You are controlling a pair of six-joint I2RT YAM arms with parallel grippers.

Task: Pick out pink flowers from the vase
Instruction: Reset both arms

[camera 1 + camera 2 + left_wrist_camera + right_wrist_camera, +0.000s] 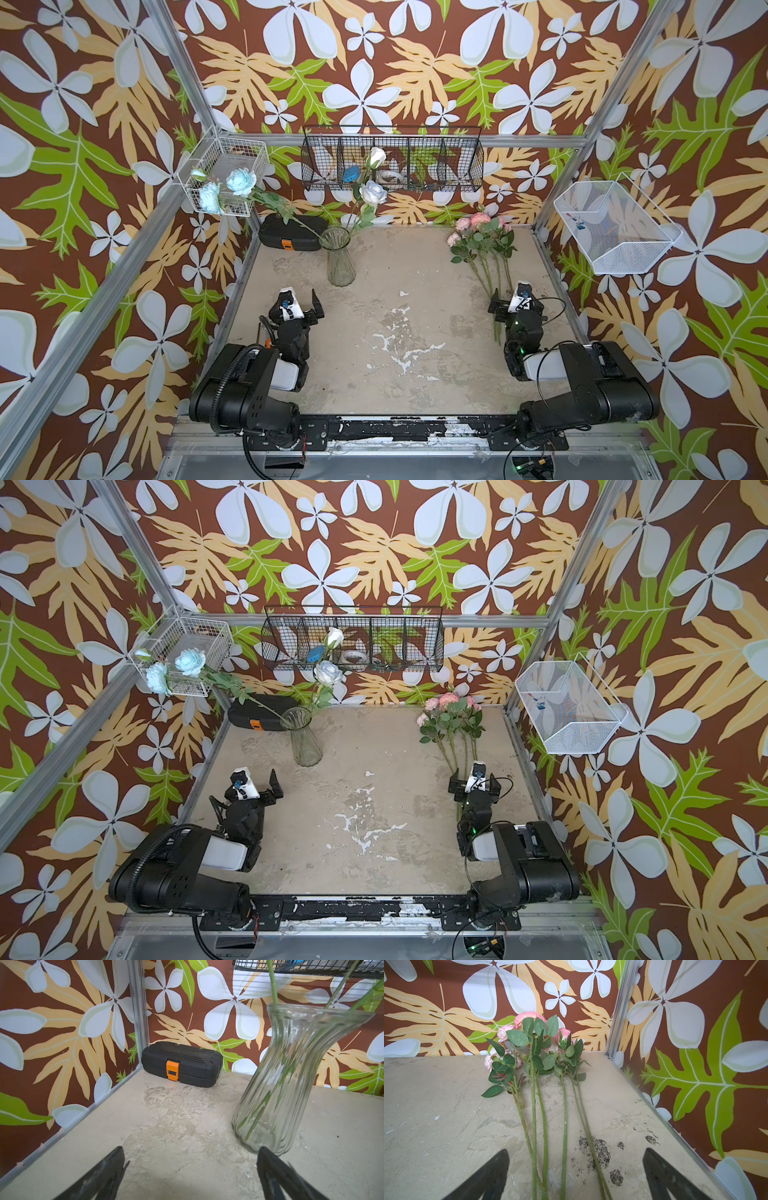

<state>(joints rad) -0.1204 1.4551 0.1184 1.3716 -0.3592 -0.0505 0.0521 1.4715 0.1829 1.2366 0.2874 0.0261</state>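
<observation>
The clear ribbed vase (340, 259) (305, 739) (291, 1084) stands upright at the back left of the table. It holds light blue flowers (241, 180) and white roses (373, 192); I see no pink head in it. Several pink flowers (480, 232) (451, 712) (529, 1043) lie flat at the back right, stems pointing toward the front. My left gripper (297, 297) (253, 777) (191, 1151) is open and empty, just in front of the vase's base. My right gripper (517, 297) (476, 777) (576, 1153) is open and is held level above the lying stems.
A black case with an orange latch (291, 237) (180, 1064) lies in the back left corner behind the vase. A black wire basket (392, 160) hangs on the back wall. White wire baskets hang at the left (226, 174) and right (615, 228).
</observation>
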